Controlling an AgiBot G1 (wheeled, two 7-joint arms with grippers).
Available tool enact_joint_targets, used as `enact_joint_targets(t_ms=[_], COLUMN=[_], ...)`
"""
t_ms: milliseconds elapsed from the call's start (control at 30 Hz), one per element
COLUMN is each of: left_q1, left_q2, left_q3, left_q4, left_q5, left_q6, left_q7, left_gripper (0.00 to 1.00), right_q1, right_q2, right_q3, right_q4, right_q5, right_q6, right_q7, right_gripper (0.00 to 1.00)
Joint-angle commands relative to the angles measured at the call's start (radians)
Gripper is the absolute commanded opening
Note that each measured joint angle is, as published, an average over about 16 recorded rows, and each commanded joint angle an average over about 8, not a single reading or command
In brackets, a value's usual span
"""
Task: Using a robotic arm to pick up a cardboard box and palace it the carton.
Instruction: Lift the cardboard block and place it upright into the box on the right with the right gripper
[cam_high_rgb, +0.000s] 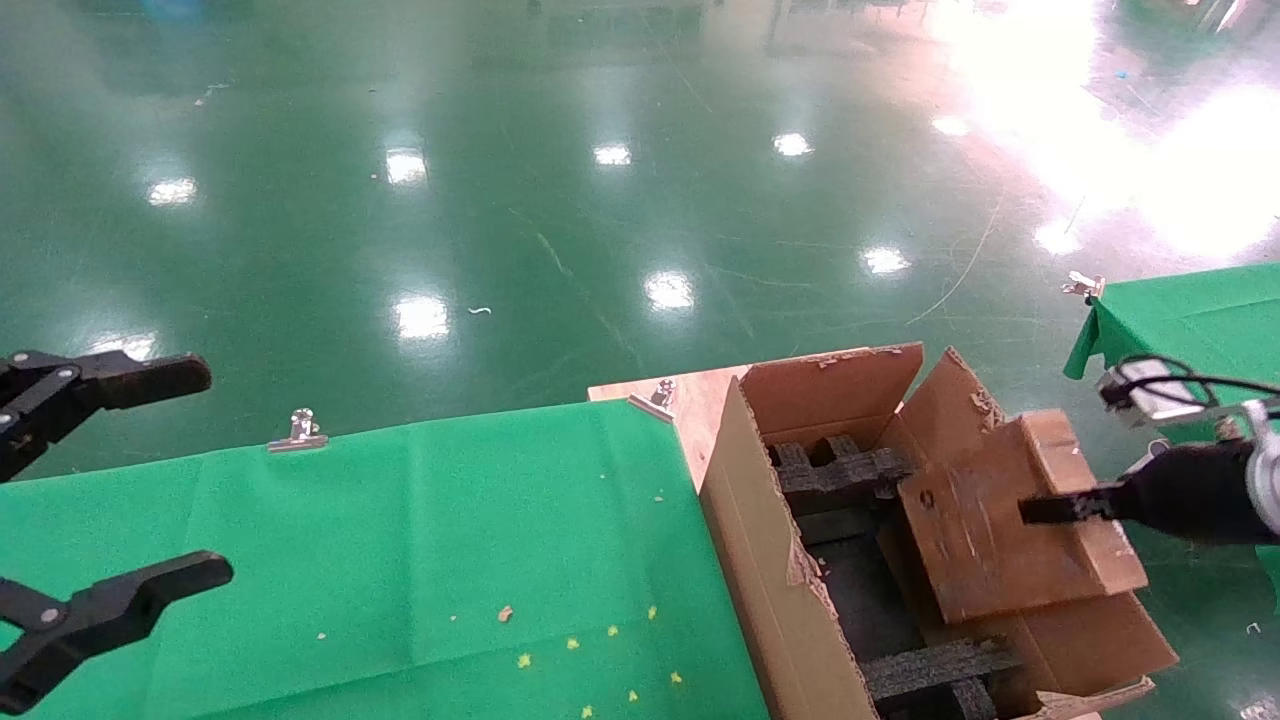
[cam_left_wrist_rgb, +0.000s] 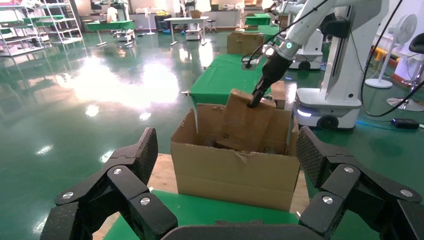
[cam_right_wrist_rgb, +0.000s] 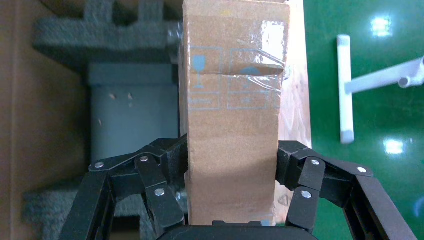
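Right pincer (cam_high_rgb: 1040, 510) clamped on the cardboard box (cam_high_rgb: 1010, 520), fingers pressed on its two broad faces; right wrist view confirms the grip low on the box, taped end pointing away. Box hangs tilted over the right half of the carton (cam_high_rgb: 760, 560), lower edge at or just inside the opening, touching or nearly touching the right flap (cam_high_rgb: 950, 420); cannot tell which. Not yet seated.

Left pincer (cam_high_rgb: 100, 490) spread wide, holding nothing, parked at the near left over the bench (cam_high_rgb: 400, 540).

Risks, as judged:
- Black foam blocks (cam_high_rgb: 835, 470) sit at the far and near ends of the carton. If the box comes down askew, a corner may land on the foam and the box will rest propped rather than flat.
- The box may catch on the raised right flap or its torn edge on the way down, twisting in the grip.
- Taped faces look slick; a grip near one end could let the box pivot between the fingers.
- Releasing high would let it drop and bounce against the wall.

Surface: green cloth clipped over the bench with a binder clip (cam_high_rgb: 297, 432); small yellow scraps (cam_high_rgb: 600, 640) on the near part. Carton stands at the right end on a bare wooden board (cam_high_rgb: 690, 400).

Room: glossy green floor (cam_high_rgb: 500, 200) with lamp reflections; a second green-covered bench (cam_high_rgb: 1190, 310) far right. Left wrist view shows shelving, further benches and another white machine beyond.
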Motion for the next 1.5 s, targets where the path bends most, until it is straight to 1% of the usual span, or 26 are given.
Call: enact_joint_targets(t_ms=[33,133,300,433,600,1000,1467,1500], left_q1=[0.000,0.000,0.000,0.000,0.000,0.000,0.000,0.000], left_q2=[0.000,0.000,0.000,0.000,0.000,0.000,0.000,0.000], left_q3=[0.000,0.000,0.000,0.000,0.000,0.000,0.000,0.000], left_q4=[0.000,0.000,0.000,0.000,0.000,0.000,0.000,0.000], left_q5=[0.000,0.000,0.000,0.000,0.000,0.000,0.000,0.000], left_q6=[0.000,0.000,0.000,0.000,0.000,0.000,0.000,0.000], left_q7=[0.000,0.000,0.000,0.000,0.000,0.000,0.000,0.000], left_gripper=[1.00,1.00,1.00,1.00,1.00,1.00,1.00,1.00], right_q1=[0.004,-0.021,-0.073,-0.110,-0.147,-0.248,-0.342,-0.348], right_q2=[-0.007,-0.032,-0.084,-0.129,-0.181,-0.298,-0.402,-0.408], right_q3=[-0.005,-0.019,-0.036,-0.041,-0.040,-0.020,0.018,0.021], right_q4=[0.002,-0.015,-0.064,-0.115,-0.180,-0.342,-0.512,-0.522], right_q5=[-0.021,-0.024,-0.010,0.012,0.046,0.152,0.252,0.258], right_q6=[-0.021,-0.007,0.039,0.074,0.099,0.128,0.123,0.122], right_q7=[0.025,0.037,0.031,0.010,-0.034,-0.157,-0.306,-0.316], right_gripper=[0.00,0.00,0.00,0.00,0.00,0.00,0.00,0.03])
